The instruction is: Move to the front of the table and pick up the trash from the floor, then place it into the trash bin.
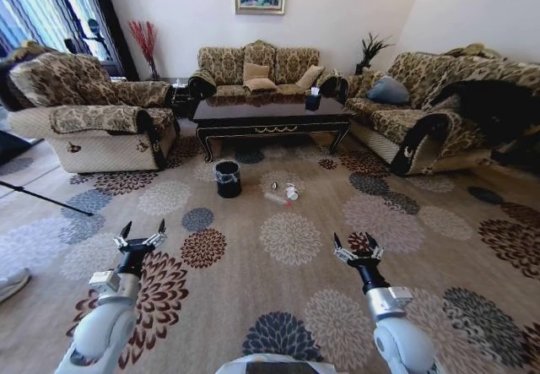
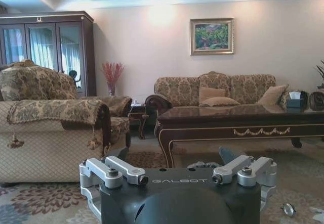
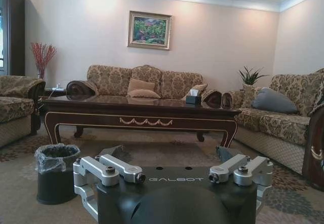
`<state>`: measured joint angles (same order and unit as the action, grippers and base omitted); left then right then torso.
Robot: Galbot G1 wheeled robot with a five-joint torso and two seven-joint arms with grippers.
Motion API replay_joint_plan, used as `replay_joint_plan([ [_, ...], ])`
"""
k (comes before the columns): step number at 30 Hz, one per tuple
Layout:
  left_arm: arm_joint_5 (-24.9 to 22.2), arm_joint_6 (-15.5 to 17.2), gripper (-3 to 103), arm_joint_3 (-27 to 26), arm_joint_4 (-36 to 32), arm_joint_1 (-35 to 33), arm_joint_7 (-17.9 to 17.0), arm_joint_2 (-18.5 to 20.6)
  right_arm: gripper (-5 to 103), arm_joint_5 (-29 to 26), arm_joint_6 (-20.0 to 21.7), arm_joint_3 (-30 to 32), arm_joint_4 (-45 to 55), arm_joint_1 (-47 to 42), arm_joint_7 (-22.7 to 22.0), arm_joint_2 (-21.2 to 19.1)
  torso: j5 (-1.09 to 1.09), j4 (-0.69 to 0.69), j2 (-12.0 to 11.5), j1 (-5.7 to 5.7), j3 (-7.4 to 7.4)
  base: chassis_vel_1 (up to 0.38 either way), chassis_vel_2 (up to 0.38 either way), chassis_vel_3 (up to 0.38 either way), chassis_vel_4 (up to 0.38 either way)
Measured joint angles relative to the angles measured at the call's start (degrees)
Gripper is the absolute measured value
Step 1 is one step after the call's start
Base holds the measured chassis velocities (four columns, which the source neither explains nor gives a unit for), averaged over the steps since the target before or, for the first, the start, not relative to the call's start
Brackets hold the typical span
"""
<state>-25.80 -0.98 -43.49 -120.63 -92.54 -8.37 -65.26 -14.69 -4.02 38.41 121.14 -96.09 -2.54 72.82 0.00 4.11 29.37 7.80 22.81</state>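
The dark glossy table [image 1: 270, 117] stands across the room in front of the far sofa. On the floor [image 1: 291, 239] before it sits the black trash bin [image 1: 228, 179] with a clear liner. Just right of the bin lies the trash: a clear bottle [image 1: 277, 197], a small white cup [image 1: 292, 192] and a tiny silvery piece [image 1: 274, 186]. My left gripper [image 1: 141, 233] and right gripper [image 1: 356, 246] hang low over the carpet well short of the litter, both open and holding nothing. The right wrist view shows the trash bin [image 3: 56, 171] and the table [image 3: 142, 116]; the left wrist view shows the silvery piece [image 2: 288, 209].
An armchair [image 1: 93, 125] stands at the left and a long sofa [image 1: 422, 121] at the right, flanking the table. A dark tissue box [image 1: 313, 100] sits on the tabletop. A thin black rod [image 1: 42, 197] lies on the floor at the far left. Open carpet stretches between me and the litter.
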Motion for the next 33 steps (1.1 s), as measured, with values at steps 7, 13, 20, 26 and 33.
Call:
replay_joint_plan([
  [7, 0.0, 0.2, 100, 0.6, -0.1, -0.5, 0.0, -0.1, 100, -1.5, 0.5, 0.2, -0.2, 1.5, -0.1, -1.7, 0.00, 0.00, -1.4, -0.54, -0.88, 0.000, 0.000, 0.000, 0.000],
  [13, 0.5, 0.4, 100, 1.9, -0.1, -0.8, -0.1, -0.4, 100, -2.3, 1.7, -2.7, -2.0, 5.1, -0.3, -5.3, 0.01, -0.02, -2.9, -1.05, -1.80, 0.000, 0.000, 0.000, 0.000],
  [20, 0.7, 1.3, 100, 2.6, -0.7, -0.5, -0.6, -0.7, 100, -3.5, 2.6, -4.9, -4.6, 8.8, -0.5, -8.2, 0.01, -0.01, -4.7, -1.72, -2.92, 0.000, 0.000, 0.000, 0.000],
  [26, 1.0, 1.4, 100, 2.6, -0.6, -1.0, -0.6, -0.8, 100, -4.4, 2.8, -4.7, -4.6, 9.2, -0.6, -8.4, 0.01, -0.01, -5.8, -2.18, -3.61, 0.000, 0.000, 0.000, 0.000],
  [33, 1.1, 1.4, 100, 2.6, -1.0, -1.2, -0.6, -0.7, 100, -4.5, 2.8, -4.1, -3.4, 8.0, -0.7, -8.3, 0.00, 0.00, -7.5, -2.80, -4.75, 0.000, 0.000, 0.000, 0.000],
])
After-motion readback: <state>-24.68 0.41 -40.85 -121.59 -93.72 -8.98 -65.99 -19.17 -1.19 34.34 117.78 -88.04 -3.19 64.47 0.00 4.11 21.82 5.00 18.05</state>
